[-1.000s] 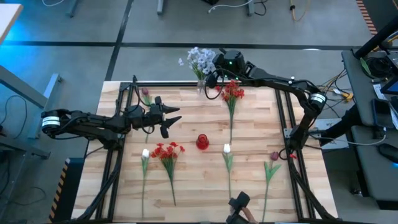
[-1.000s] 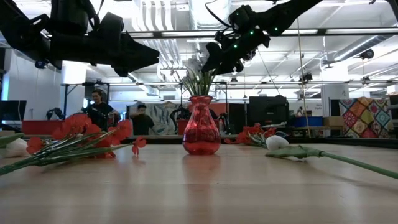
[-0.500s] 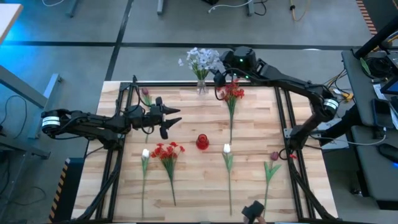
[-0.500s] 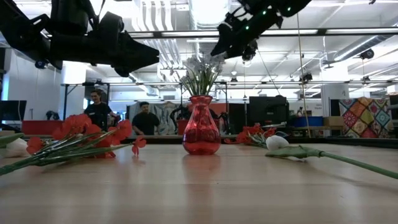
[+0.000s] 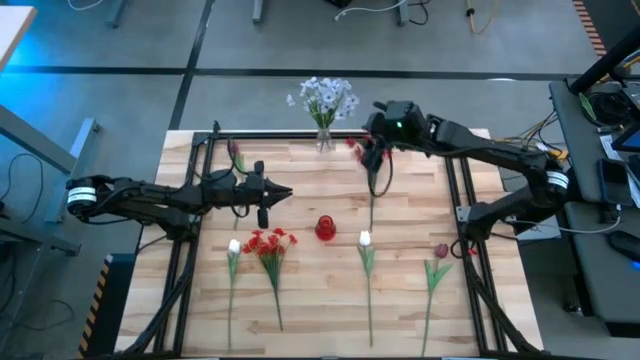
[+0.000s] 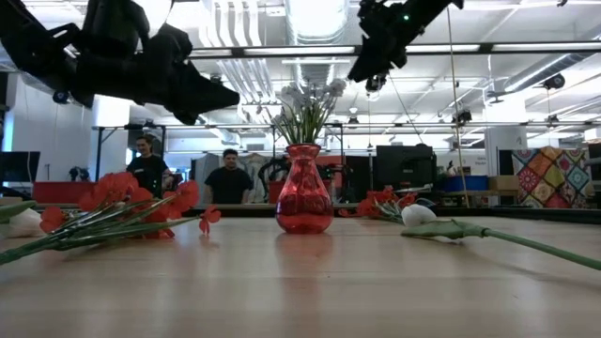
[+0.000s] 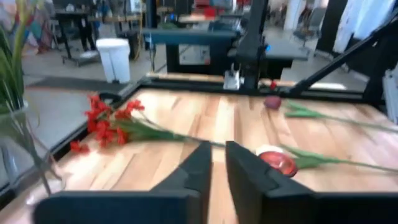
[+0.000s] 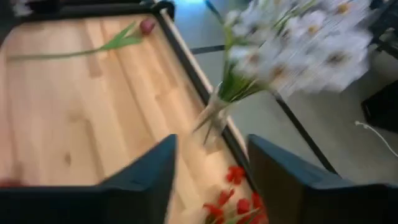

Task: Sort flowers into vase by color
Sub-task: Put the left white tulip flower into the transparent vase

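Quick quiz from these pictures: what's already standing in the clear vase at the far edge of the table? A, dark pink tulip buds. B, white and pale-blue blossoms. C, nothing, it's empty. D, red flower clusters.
B: the clear vase holds a bunch of white and pale-blue blossoms, while the red clusters and tulip buds lie flat on the table.

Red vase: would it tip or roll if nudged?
The red vase probably tips easily: narrow neck, bulbous body, small foot. Once on its side, that round body would likely roll. It looks glassy, so possibly fragile and slippery.
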Motion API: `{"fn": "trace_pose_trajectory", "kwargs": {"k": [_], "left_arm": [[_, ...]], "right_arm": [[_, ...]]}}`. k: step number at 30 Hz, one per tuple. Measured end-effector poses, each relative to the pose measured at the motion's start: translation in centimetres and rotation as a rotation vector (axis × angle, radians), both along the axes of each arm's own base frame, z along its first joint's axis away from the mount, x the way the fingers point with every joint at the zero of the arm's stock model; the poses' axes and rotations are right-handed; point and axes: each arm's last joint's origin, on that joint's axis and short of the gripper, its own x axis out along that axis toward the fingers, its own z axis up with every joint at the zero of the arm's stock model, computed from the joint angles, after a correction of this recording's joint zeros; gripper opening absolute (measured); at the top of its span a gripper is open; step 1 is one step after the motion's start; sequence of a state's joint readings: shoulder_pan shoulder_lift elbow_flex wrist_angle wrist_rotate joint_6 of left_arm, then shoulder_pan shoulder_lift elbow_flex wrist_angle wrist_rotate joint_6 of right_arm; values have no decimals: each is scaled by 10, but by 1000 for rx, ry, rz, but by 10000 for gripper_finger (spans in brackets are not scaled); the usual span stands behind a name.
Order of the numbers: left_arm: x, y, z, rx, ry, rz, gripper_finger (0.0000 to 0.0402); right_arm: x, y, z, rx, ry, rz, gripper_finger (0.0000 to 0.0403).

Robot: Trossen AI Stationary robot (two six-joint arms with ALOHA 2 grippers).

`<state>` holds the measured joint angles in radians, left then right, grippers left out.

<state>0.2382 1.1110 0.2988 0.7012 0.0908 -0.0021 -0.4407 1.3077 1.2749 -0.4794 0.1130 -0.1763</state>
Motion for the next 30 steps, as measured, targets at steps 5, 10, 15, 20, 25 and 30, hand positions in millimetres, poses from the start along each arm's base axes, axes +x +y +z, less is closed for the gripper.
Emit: {"fn": "trace_pose_trajectory", "kwargs": {"k": [5,10,15,20,25,30], "left_arm": [[11,5,10,-60,222,92,7],[9,12,17,-131,573,318,1],[-3,19,17,-269,786,456,0],[-12,33,10,-399,848,546,0],[-15,34,3,-563,890,494,27],[-23,18,-3,-731,1005,534,86]], "right_arm": [[-13,12,-26,10,-16,5,38],[-28,20,-65,31,-62,-6,18],[-41,26,-99,44,-128,-25,18],[-49,30,-121,66,-158,-42,18],[-53,33,-131,84,-138,-45,18],[-54,34,-135,94,-131,-49,18]]}}
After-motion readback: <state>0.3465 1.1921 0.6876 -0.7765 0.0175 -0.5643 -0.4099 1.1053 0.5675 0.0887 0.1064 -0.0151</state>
